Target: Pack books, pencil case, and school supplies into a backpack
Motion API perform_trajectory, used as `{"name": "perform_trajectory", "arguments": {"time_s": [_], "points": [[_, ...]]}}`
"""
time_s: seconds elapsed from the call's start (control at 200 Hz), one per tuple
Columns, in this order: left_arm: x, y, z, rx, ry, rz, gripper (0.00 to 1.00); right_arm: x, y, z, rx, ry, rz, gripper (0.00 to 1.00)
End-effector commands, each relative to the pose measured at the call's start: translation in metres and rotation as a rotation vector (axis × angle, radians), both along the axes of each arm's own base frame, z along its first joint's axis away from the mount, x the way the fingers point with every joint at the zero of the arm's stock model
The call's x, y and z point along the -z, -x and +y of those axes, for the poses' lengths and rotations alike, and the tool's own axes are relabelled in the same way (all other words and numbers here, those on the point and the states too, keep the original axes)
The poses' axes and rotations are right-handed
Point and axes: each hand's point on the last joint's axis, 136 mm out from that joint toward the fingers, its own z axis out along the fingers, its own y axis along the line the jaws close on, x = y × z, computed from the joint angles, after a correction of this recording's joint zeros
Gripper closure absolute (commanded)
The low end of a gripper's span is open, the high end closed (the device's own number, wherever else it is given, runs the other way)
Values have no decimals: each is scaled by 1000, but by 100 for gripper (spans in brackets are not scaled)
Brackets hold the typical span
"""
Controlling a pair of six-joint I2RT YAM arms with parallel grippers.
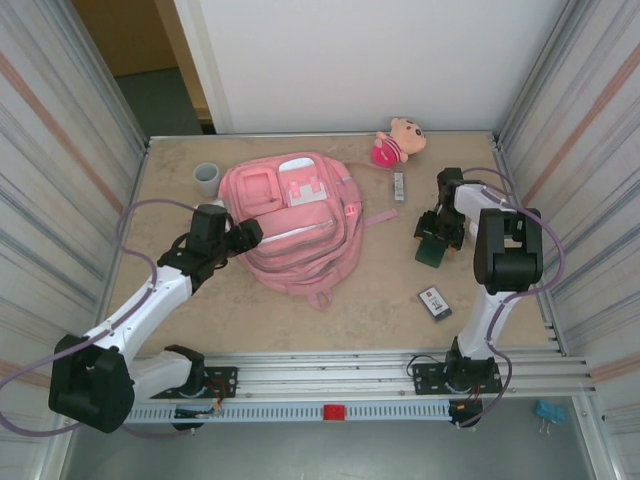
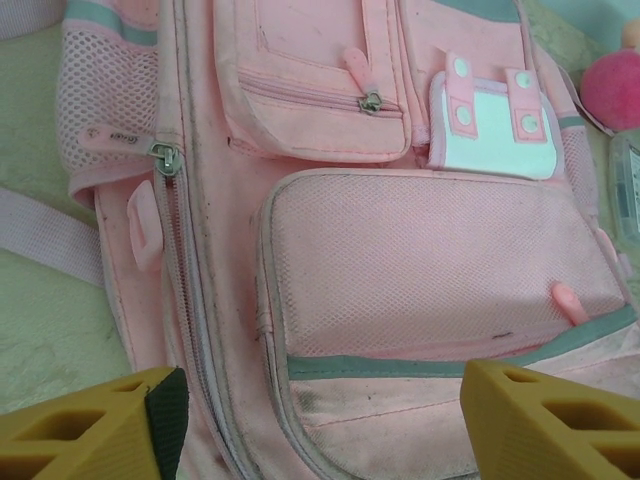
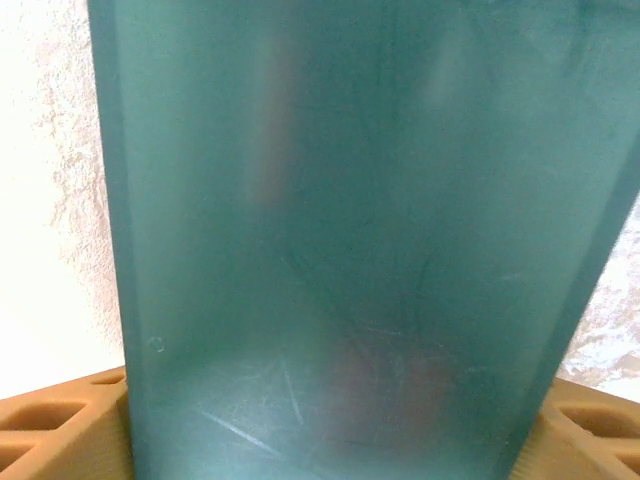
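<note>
Well, the table (image 1: 380,312) has bare room along its near edge and between the pink backpack (image 1: 290,215), lying flat left of centre, and the things on the right. The left gripper (image 1: 248,236) hovers released at the backpack's near-left edge, fingers spread wide over the fabric, while the right gripper (image 1: 436,238), near the table's right edge, is closing on the 2 side edges of a dark teal book (image 3: 340,250). Nearer lies 1 black rectangular piece (image 1: 434,301) on open tabletop — and 1 slim grey stick (image 1: 399,186) sits beyond the backpack's far-right corner.
</note>
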Motion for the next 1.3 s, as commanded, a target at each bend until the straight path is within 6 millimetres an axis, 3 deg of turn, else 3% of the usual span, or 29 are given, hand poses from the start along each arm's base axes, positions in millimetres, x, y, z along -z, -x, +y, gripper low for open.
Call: {"name": "perform_trajectory", "arguments": {"time_s": [0.0, 0.105, 0.23, 0.326, 0.441, 0.596, 0.792, 1.027, 1.147, 1.233, 1.298], "points": [[-19, -2, -5, 88, -64, -76, 28, -11, -4, 3, -13, 3, -41, 31], [-37, -2, -22, 271, -143, -168, 28, -33, -1, 10, -9, -46, -127, 34], [-53, 11, -58, 599, -301, -302, 28, -74, 2, 33, -31, -195, -298, 36], [-47, 25, -84, 848, -430, -355, 25, -105, 6, 52, -53, -329, -443, 36], [-22, 29, -99, 1035, -531, -289, 18, -130, 15, 68, -83, -427, -552, 35], [5, 11, -104, 1099, -632, -239, 13, -138, 28, 82, -113, -471, -580, 35], [24, -14, -109, 1108, -701, -238, 9, -139, 39, 93, -145, -476, -583, 35], [49, -30, -110, 1120, -755, -190, 8, -142, 43, 100, -154, -486, -592, 35], [59, -38, -105, 1095, -801, -171, 26, -144, 43, 102, -157, -495, -596, 35], [55, -38, -105, 1084, -791, -181, 50, -147, 44, 103, -157, -502, -604, 36], [40, -33, -111, 1082, -757, -217, 66, -150, 44, 102, -153, -502, -605, 36]]}}
